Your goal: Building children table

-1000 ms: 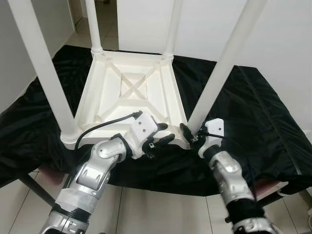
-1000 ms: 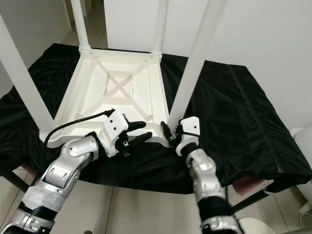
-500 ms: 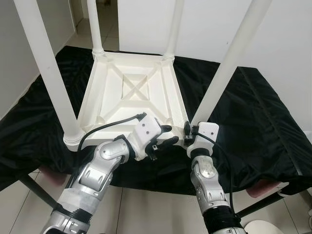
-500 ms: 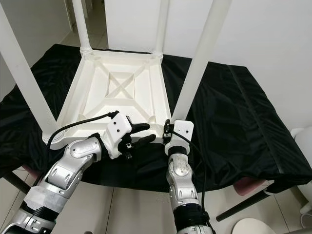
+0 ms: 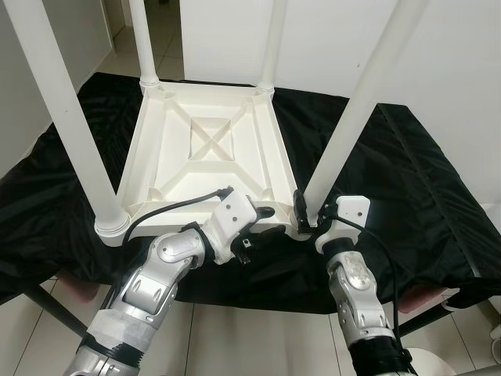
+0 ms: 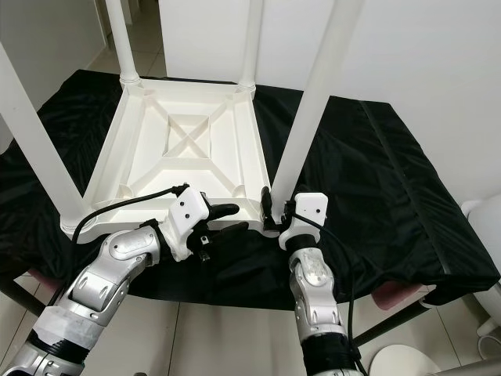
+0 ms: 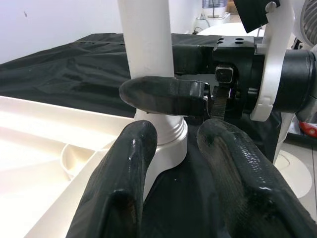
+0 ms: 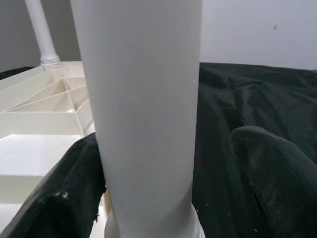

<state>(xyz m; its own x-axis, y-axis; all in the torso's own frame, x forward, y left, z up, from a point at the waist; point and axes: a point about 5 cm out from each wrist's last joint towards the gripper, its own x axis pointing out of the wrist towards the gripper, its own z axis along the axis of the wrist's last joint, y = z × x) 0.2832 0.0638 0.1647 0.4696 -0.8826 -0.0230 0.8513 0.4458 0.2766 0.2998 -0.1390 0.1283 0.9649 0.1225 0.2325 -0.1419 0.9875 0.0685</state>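
Observation:
A white children's table (image 5: 207, 168) lies upside down on a black cloth, with its legs pointing up. My right gripper (image 5: 300, 215) is at the base of the near right leg (image 5: 352, 117). It is open, and in the right wrist view the leg (image 8: 148, 109) stands between its fingers (image 8: 267, 173), one finger touching and the other apart. My left gripper (image 5: 264, 223) is open at the table's near rim, just left of that leg. In the left wrist view its fingers (image 7: 124, 188) straddle the rim by the leg's collar (image 7: 166, 144).
The black cloth (image 5: 415, 180) covers a low platform whose front edge runs just under my arms. Below it is tiled floor (image 5: 258, 337). The near left leg (image 5: 74, 133) rises beside my left arm. White walls stand behind and to the right.
My right forearm swung in under the leg, then back out to the right, while its gripper stayed at the leg base. The left gripper edged closer to the rim. The camera shifted slightly.

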